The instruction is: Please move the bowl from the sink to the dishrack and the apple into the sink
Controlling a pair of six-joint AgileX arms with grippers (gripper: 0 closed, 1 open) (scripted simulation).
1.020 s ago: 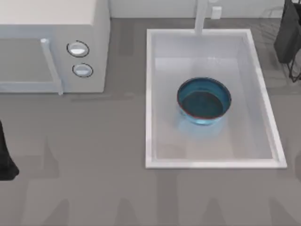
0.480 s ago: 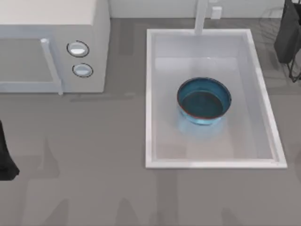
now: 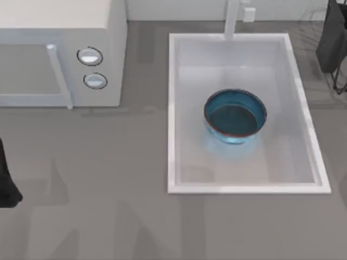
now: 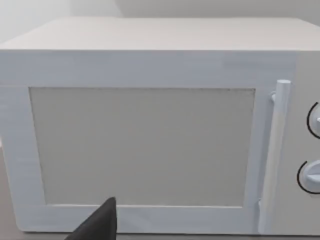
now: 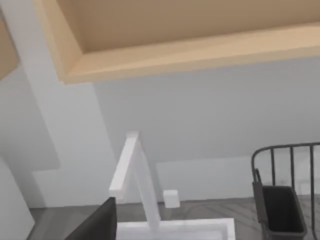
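Note:
The blue bowl [image 3: 235,116] stands upright on the pale floor of the white sink [image 3: 172,114], about mid-basin, with nothing touching it. The apple is out of view. At the table's far right corner is the wire dishrack [image 3: 339,81] with a dark holder [image 3: 331,38]; the right wrist view shows the rack [image 5: 287,150] beside the faucet [image 5: 132,175]. My left arm [image 3: 5,179] is parked at the table's left edge, facing the microwave. A dark part of my right gripper [image 5: 97,222] shows in the right wrist view, high up and far from the bowl.
A white microwave [image 3: 59,54] with two round knobs fills the back left; its door [image 4: 142,145] and handle [image 4: 275,155] face the left wrist camera. The faucet post [image 3: 233,19] rises at the sink's far short side. A wooden shelf [image 5: 190,40] hangs overhead.
The bowl and the left arm have not moved. Faint shadows on the front of the table have shifted.

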